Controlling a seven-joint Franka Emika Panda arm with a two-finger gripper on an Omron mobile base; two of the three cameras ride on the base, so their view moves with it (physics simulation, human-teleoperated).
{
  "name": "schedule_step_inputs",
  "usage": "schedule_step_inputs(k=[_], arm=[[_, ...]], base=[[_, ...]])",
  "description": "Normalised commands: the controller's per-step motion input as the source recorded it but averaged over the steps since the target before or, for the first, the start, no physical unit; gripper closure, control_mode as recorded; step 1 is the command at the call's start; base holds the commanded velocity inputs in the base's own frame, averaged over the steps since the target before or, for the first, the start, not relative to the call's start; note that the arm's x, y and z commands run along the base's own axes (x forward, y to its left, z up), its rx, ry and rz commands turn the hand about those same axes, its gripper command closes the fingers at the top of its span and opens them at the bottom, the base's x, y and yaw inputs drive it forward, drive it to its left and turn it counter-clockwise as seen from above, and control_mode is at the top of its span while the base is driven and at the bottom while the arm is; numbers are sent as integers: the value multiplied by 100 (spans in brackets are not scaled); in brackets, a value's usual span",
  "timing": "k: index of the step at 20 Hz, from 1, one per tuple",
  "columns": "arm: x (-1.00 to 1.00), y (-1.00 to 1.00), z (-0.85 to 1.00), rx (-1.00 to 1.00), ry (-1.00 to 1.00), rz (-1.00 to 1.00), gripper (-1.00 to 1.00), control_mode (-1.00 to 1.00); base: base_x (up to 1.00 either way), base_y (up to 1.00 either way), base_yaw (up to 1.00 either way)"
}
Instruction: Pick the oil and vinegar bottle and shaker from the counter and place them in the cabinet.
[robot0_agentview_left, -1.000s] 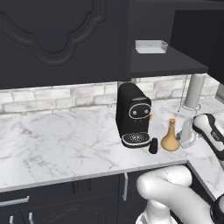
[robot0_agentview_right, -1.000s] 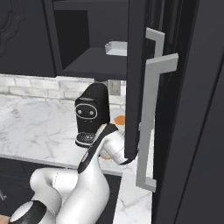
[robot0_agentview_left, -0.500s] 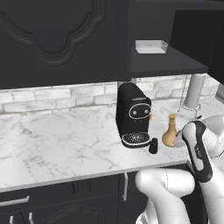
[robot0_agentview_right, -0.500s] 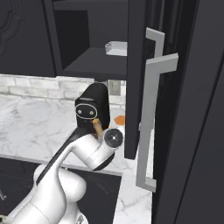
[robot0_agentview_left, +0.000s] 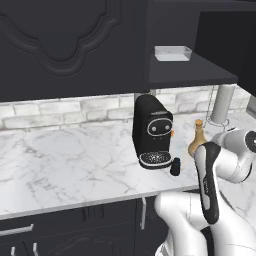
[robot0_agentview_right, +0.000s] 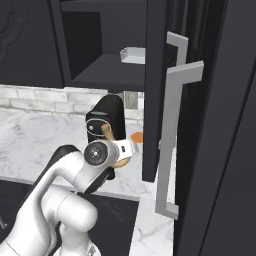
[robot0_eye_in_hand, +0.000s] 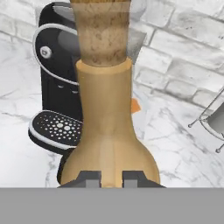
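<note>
White glossy arm (robot0_agentview_left: 200, 220), dark joints

A black coffee machine (robot0_agentview_left: 152, 131) stands against the pale brick backsplash (robot0_agentview_left: 65, 111). A small clear tray (robot0_agentview_left: 173, 53) sits up on the shelf. A grey cylinder in a wire stand (robot0_agentview_left: 221, 104) is off right.

The white robot arm with dark joints bends at its elbow and reaches forward, low over the marble bench (robot0_agentview_left: 75, 165). Its hand (robot0_eye_in_hand: 111, 177) sits level at the base of the tan-orange flask (robot0_eye_in_hand: 107, 131), dark fingertips (robot0_eye_in_hand: 89, 178) parted on either side of it.
</note>
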Motion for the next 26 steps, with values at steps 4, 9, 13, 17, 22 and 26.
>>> schedule_step_inputs(k=[4, 9, 13, 17, 22, 26], arm=[[-7, 0, 51, 5, 2, -17, 100, -100], [-10, 0, 46, 7, 9, -11, 100, -100], [-7, 0, 40, 3, 13, -8, 100, -100], [-14, -1, 46, 5, 13, -4, 100, -100], [-29, -14, 51, 0, 1, 0, 100, -100], [-31, -10, 56, 0, -9, -2, 100, -100]], base=[[0, 0, 0], [0, 0, 0], [0, 0, 0], [0, 0, 0], [0, 0, 0], [0, 0, 0]])
